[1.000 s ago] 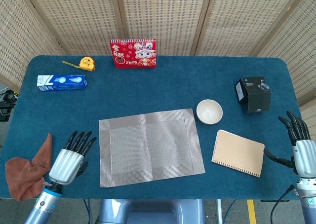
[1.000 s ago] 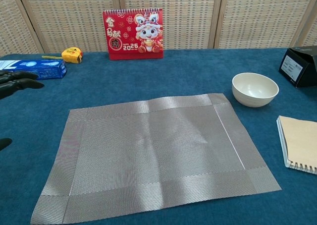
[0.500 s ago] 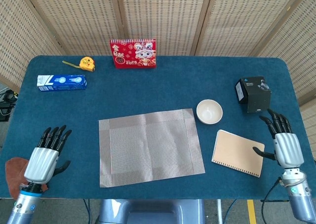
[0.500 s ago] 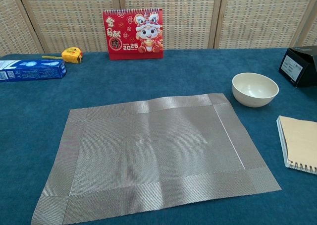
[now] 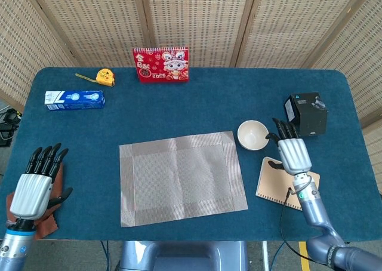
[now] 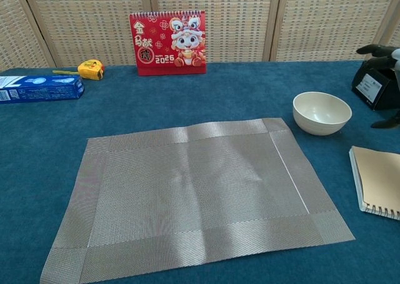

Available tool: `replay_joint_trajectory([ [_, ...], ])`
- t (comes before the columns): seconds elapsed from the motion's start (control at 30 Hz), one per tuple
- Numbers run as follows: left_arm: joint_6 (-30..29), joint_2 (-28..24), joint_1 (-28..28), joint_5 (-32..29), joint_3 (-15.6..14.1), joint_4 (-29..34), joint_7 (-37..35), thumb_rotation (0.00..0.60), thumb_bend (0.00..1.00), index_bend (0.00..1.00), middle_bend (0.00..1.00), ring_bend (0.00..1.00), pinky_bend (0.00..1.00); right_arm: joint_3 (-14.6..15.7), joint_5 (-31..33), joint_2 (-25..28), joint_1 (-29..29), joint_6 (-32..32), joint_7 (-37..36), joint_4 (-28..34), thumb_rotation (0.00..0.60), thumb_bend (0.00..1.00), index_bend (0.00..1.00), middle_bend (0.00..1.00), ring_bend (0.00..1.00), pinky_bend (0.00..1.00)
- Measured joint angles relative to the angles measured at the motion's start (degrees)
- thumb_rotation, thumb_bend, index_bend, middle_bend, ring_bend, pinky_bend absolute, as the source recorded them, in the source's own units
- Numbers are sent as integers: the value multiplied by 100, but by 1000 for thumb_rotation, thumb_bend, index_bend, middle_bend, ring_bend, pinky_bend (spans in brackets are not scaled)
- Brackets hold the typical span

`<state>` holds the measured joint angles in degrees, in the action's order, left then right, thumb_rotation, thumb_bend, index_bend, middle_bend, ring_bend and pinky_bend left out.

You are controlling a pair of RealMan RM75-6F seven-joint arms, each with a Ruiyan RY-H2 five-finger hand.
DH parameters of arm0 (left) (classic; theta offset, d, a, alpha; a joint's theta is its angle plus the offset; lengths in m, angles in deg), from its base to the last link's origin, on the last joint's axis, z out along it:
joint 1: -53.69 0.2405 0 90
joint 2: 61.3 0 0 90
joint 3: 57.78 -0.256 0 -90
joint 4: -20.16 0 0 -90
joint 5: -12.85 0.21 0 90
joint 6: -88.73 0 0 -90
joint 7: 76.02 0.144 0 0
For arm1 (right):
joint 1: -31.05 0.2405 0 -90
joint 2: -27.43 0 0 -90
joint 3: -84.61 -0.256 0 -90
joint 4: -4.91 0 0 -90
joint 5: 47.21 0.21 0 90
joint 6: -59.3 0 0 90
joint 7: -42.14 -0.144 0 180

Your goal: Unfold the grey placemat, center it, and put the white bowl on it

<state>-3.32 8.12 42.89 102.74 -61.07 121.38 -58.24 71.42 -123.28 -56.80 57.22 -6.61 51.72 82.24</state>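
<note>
The grey placemat (image 5: 182, 177) (image 6: 194, 193) lies unfolded and flat on the blue table, near its front middle. The white bowl (image 5: 253, 134) (image 6: 322, 112) stands upright just off the mat's far right corner, not on it. My right hand (image 5: 292, 148) hovers open just right of the bowl, fingers apart and pointing away, over the notebook's far edge; its dark fingertips (image 6: 378, 51) show at the chest view's right edge. My left hand (image 5: 37, 178) is open at the table's front left corner, holding nothing, far from the mat.
A tan notebook (image 5: 287, 184) lies right of the mat. A black box (image 5: 307, 113) stands beyond the right hand. At the back are a red calendar (image 5: 160, 64), a yellow tape measure (image 5: 104, 76) and a blue box (image 5: 74, 98). A brown cloth (image 5: 40, 223) lies under the left hand.
My right hand has swept in from the table's right edge to just beside the bowl. My left hand has drawn back left to the table's corner. Mat and bowl have not moved.
</note>
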Motion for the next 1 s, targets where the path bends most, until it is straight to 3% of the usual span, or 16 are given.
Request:
replay_joint_trajectory([
  [0.27,175,-99,34,-133,156,-21,-226,600,181,14,0,0,0,-156,436,-617,385,369,303,-603,600,229,408,0,0,0],
  [0.63,275,-166,79,-244,325,-42,-416,600,181,27,0,0,0,-136,671,-1080,621,737,112,-1449,600,305,447,0,0,0],
  [1.0,386,-121,106,-251,406,-69,-381,600,181,34,0,0,0,-80,622,-1403,887,1039,-221,-2186,600,487,527,0,0,0],
])
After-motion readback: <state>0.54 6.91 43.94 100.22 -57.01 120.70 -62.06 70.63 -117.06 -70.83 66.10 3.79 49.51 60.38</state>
